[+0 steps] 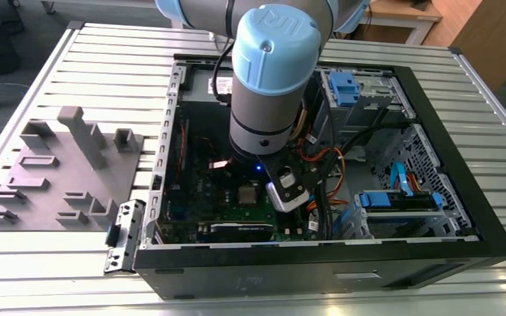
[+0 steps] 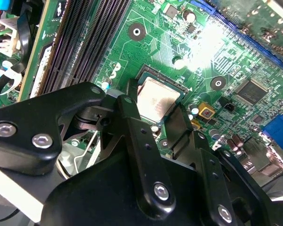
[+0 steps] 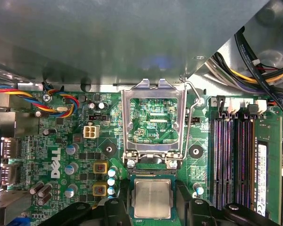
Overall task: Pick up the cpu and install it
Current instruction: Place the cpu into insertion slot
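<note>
Here, cpu [image 3: 152, 198] in socket [image 3: 152, 173], end effector [image 3: 152, 202] straddling it, grip cannot be told.

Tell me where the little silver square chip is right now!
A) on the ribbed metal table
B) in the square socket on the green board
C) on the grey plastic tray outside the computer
B: in both wrist views the cpu lies flat inside the socket on the green motherboard, with the metal frame flipped up open beside it.

Exterior view: high above the open computer case [image 1: 323, 253] — both wrist views, close over the motherboard [image 3: 61, 141] [image 2: 146, 52], share the cpu [image 3: 152, 198] [image 2: 158, 99].
</note>
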